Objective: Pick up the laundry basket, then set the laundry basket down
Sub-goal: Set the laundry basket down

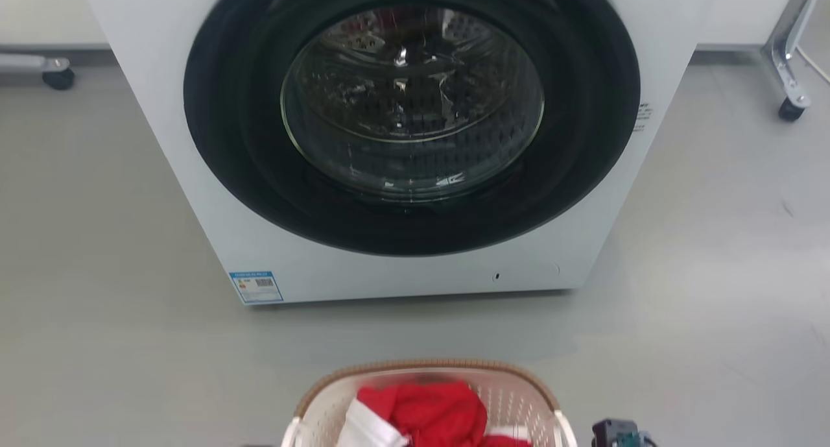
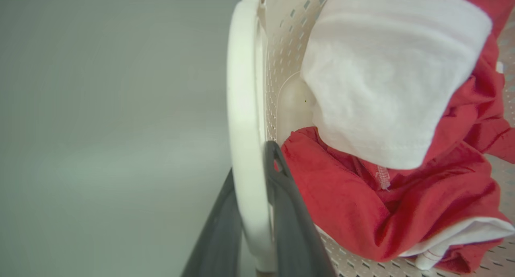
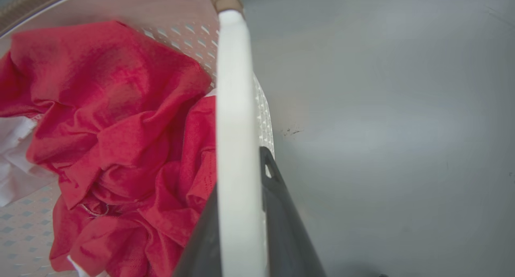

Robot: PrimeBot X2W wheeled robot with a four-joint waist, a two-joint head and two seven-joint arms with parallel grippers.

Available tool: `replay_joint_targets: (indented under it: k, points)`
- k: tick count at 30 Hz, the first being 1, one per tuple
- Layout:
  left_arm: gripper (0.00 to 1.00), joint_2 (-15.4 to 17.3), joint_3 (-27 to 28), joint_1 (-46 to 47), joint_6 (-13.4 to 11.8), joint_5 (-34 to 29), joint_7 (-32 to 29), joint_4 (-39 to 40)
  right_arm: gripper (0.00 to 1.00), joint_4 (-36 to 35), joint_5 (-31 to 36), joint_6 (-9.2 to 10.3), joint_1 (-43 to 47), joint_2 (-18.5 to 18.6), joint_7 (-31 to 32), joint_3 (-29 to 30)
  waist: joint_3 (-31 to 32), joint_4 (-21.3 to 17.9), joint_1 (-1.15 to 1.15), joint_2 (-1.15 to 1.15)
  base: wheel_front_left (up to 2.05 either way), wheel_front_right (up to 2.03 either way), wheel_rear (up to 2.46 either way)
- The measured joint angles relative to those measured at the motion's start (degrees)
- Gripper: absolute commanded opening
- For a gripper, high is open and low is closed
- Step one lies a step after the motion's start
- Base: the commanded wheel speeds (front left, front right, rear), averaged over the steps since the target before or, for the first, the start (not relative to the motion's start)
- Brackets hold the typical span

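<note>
- Grey floor (image 1: 97, 239) runs across the head view, with a white washing machine (image 1: 162, 109) standing on it, its round dark door (image 1: 412, 103) shut and a blue label (image 1: 257, 286) at its lower left corner.
- Head view: the laundry basket (image 1: 425, 367) sits at the bottom centre, in front of the machine and apart from it. It holds a red garment (image 1: 434, 411) and a white cloth (image 1: 363, 427). Whether it rests on the floor cannot be told.
- Left wrist view: the left gripper (image 2: 251, 164) is clamped on the basket's white left handle (image 2: 241, 88), with one dark finger outside the handle and one inside against the perforated wall. The white cloth lies on top of the red garment.
- Right wrist view: the right gripper (image 3: 239, 172) is closed on the white right handle (image 3: 235, 88), one finger on each side. The red garment is bunched inside, close to the handle, and bare floor lies beyond the handle.
</note>
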State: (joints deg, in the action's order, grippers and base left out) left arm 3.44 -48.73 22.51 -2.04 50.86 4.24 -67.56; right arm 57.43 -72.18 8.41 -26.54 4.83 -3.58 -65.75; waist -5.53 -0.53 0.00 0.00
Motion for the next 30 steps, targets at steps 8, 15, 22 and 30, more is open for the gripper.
replay_joint_targets:
  k: [8,15,22,30]
  points:
    - [0.0,0.0,0.8,6.8,-0.5,0.0,1.5,0.4,0.0,1.2,0.0,0.0,-7.7,0.0,-1.9,1.3,-4.8,0.2,0.01,0.0,0.0,0.0,0.0]
    - [0.0,0.0,1.2,12.1,-0.5,-0.2,2.6,0.9,0.0,3.2,0.6,-0.04,-14.4,-0.2,-3.5,2.5,-10.1,0.5,0.01,0.01,0.0,0.0,0.0]
    - [0.0,-0.1,1.6,17.1,-0.6,-0.5,3.7,1.2,0.0,5.3,1.2,-0.33,-20.4,-0.3,-4.9,3.2,-15.9,1.1,0.02,0.01,0.0,0.0,0.0]
    - [0.0,0.0,1.6,22.5,-0.6,-1.4,4.3,1.3,0.0,6.9,2.6,-0.66,-25.5,-0.3,-6.1,3.3,-22.5,2.0,0.01,0.01,0.0,0.0,0.0]
